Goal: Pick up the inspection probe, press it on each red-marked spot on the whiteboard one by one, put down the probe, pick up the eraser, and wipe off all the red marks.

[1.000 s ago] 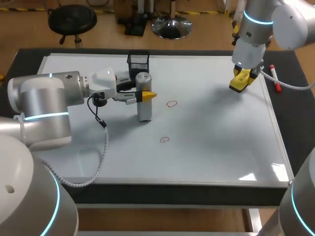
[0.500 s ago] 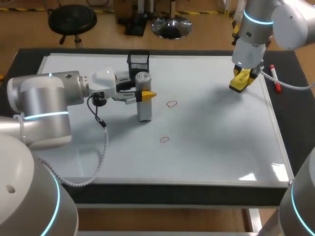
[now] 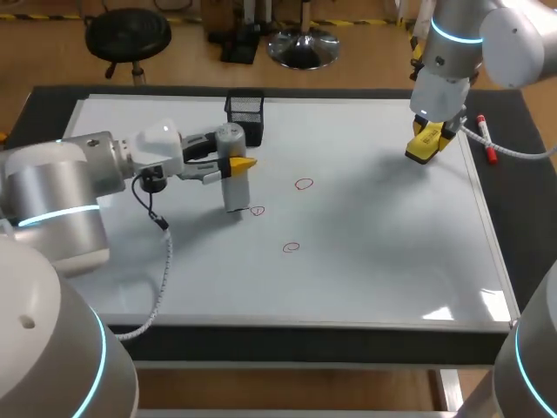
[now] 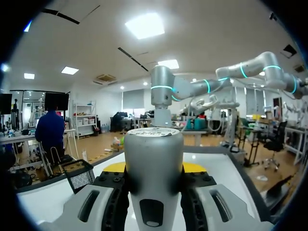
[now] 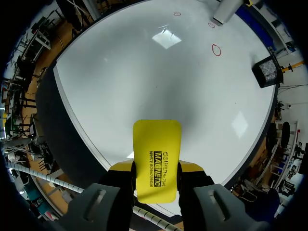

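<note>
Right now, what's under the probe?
Under the probe is whiteboard; a red mark lies just beside its lower end, not under it. The spot right beneath its tip is hidden.

The probe (image 4: 154, 149) hides only part of the left tool's (image 4: 154, 169) yellow tips. At the whiteboard's (image 3: 365, 261) two o'clock, the eraser (image 3: 418, 152) and the right tool's (image 3: 430, 137) tips look indistinguishable.

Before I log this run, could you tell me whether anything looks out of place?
Nothing looks spilled or damaged. One oddity: the right tool already grips the yellow eraser over the whiteboard while the left tool holds the probe beside a red mark.
</note>
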You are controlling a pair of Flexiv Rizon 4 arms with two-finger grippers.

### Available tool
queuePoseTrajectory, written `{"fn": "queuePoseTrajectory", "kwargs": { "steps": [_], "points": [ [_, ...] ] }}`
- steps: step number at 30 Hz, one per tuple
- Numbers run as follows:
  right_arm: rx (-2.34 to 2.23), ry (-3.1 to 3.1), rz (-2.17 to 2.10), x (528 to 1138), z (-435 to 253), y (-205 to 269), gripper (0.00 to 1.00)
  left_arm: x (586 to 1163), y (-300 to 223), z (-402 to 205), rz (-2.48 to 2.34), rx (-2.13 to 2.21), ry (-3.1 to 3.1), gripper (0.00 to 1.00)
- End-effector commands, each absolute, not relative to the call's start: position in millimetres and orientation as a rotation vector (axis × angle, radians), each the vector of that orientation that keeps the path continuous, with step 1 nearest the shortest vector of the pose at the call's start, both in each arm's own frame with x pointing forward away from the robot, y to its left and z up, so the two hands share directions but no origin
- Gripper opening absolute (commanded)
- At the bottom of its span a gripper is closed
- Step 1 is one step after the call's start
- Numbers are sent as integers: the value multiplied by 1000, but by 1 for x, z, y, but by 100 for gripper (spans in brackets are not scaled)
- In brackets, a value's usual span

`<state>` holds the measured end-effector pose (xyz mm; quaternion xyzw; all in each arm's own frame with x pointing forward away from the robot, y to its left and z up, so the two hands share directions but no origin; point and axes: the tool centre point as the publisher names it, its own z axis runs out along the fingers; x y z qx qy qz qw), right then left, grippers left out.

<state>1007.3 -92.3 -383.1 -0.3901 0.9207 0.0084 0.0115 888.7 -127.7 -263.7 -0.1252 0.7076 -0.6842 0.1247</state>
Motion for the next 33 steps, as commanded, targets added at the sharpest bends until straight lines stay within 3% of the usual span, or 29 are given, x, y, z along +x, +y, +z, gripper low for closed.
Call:
{"fn": "queuePoseTrajectory", "kwargs": {
  "steps": [1, 15, 33],
  "points": [
    [-1220, 2873, 22, 1008, -382, -93, 0, 871, -107, -253, -1923, -455, 1994, 0],
    [-1220, 2873, 22, 1008, -382, -93, 0, 850, -41, -246, -1805, -612, 1884, 0],
    [-1220, 2873, 22, 1008, -382, -93, 0, 806, 7, -247, -1690, -753, 1803, 0]
  ]
}}
